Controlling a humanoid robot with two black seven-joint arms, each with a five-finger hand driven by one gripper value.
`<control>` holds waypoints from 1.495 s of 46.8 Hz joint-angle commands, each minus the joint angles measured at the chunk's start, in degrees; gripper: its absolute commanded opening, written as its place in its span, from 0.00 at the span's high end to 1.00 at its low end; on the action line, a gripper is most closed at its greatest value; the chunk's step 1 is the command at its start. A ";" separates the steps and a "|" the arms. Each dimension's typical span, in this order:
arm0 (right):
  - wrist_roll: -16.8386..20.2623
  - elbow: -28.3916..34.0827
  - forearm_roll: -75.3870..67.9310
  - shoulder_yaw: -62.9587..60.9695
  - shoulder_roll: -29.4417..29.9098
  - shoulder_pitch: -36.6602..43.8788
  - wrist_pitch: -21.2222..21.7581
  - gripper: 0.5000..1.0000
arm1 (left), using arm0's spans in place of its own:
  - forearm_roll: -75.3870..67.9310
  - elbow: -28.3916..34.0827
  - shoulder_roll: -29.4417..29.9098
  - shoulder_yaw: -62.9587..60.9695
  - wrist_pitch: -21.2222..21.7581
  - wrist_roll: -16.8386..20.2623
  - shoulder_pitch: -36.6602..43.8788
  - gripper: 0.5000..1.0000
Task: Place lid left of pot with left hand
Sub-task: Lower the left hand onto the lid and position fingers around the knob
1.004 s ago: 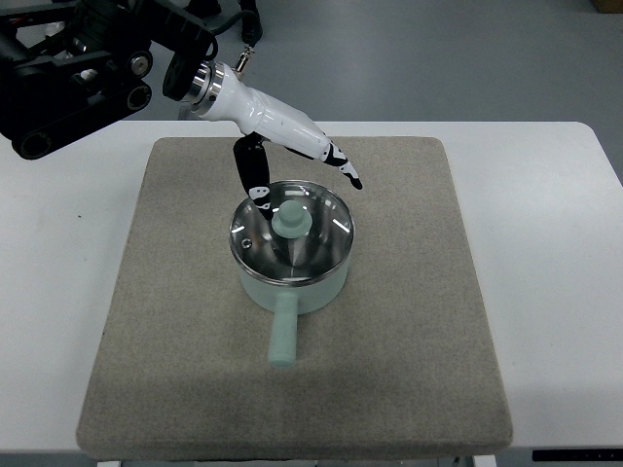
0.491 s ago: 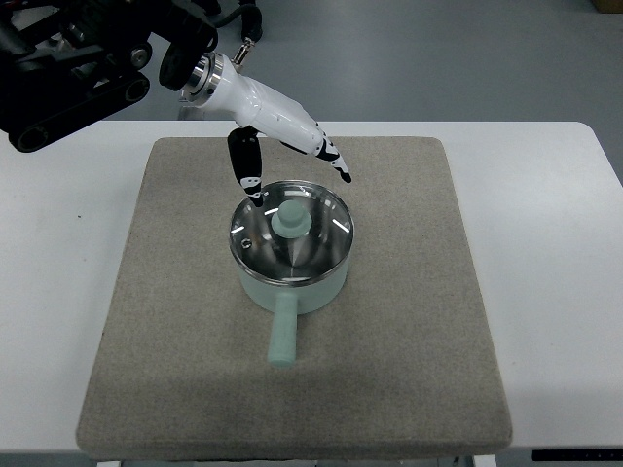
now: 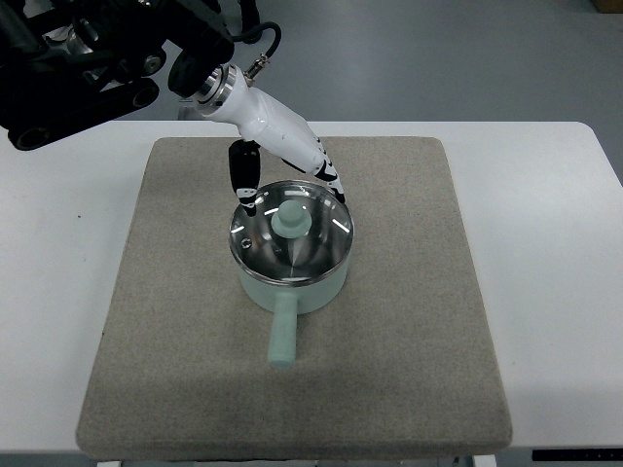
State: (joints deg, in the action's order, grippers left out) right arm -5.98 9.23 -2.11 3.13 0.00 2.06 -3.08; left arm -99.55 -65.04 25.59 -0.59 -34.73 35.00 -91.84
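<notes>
Mint-green enamel marks the saucepan [image 3: 292, 277] at the centre of the frame, sitting on a grey felt mat [image 3: 409, 341] that covers most of a white table [image 3: 555, 292]. Its stubby green handle [image 3: 283, 334] points toward the bottom of the picture. A glass lid [image 3: 290, 230] with a metal rim rests on top of the pot, closed, and its round mint knob [image 3: 290, 221] stands in the middle of the glass.

From the upper left of the frame the left arm [image 3: 88, 58], black in its upper part, reaches down to a white left hand [image 3: 282, 156] hovering over the far rim of the lid. Its black thumb [image 3: 241, 175] hangs down at the lid's upper left edge, with the tip just at the rim, while the white-and-black fingers [image 3: 326, 175] extend to the upper right edge. Thumb and fingers are parted, with the knob lying below the gap between them, and they grip nothing. Whether the fingertips actually touch the glass cannot be told from this angle.

The mat to the left of the pot lies bare.
</notes>
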 commanded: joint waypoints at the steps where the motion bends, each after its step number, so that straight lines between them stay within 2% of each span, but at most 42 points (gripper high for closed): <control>1: 0.00 0.00 0.00 0.03 0.00 0.05 0.00 0.15 | 0.15 0.09 -0.10 0.16 0.11 0.00 0.70 0.05; 11: 0.00 0.00 0.00 0.03 0.00 -0.03 0.00 0.15 | 0.77 0.35 0.08 0.59 1.07 0.00 1.32 0.05; 21: 0.00 0.00 0.00 0.03 0.00 -0.03 0.00 0.15 | 1.03 0.88 -0.19 0.68 5.73 0.00 3.16 0.05; 48: 0.00 0.00 0.00 0.03 0.00 -0.03 0.00 0.16 | 1.47 0.88 -0.63 1.82 6.17 0.00 4.39 0.02; 70: 0.00 0.00 0.00 -0.06 0.00 -0.03 0.00 0.15 | 2.26 1.06 -1.59 1.83 6.17 0.00 4.75 0.03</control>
State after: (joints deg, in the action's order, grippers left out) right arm -5.98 9.23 -2.11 3.15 0.00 2.05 -3.08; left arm -97.11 -63.99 24.02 1.30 -28.56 35.00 -87.10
